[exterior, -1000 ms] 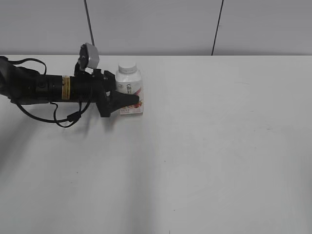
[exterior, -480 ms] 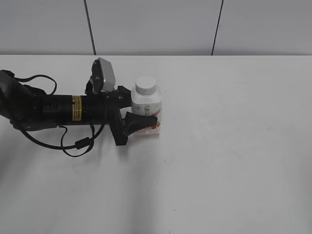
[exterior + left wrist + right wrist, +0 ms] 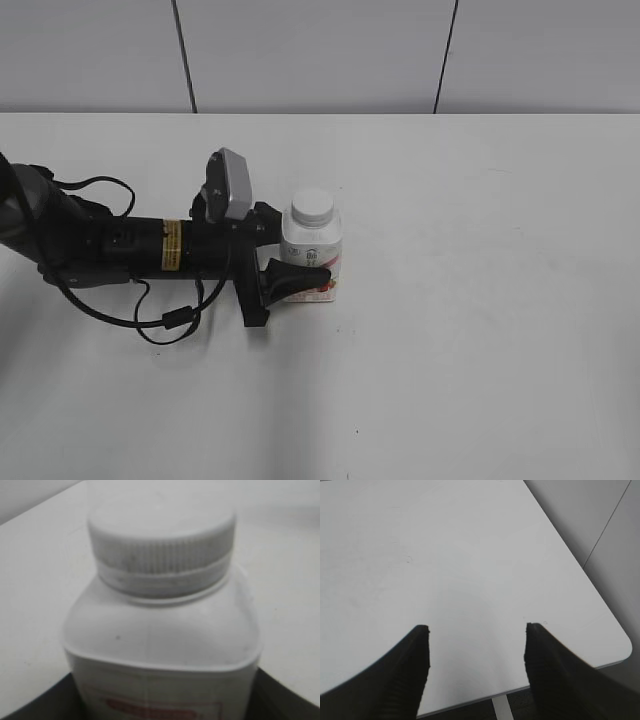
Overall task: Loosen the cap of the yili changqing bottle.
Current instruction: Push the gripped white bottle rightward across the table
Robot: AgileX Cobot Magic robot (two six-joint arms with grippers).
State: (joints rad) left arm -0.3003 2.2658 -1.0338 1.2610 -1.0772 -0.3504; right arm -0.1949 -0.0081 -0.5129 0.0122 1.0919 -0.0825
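Exterior view: your left gripper (image 3: 300, 262), clamped on the squat white plastic bottle (image 3: 312, 262), has carried it right; white screw cap (image 3: 312, 205) untouched; right gripper (image 3: 476, 652) open, empty.

Left hand (image 3: 300, 268) low, arm outstretched, fingers clamped — right hand (image 3: 476, 628) agape, empty.

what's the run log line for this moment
left gripper: shut on yili changqing bottle | bottle: upright on table | cap: on, untouched | right gripper: open, empty
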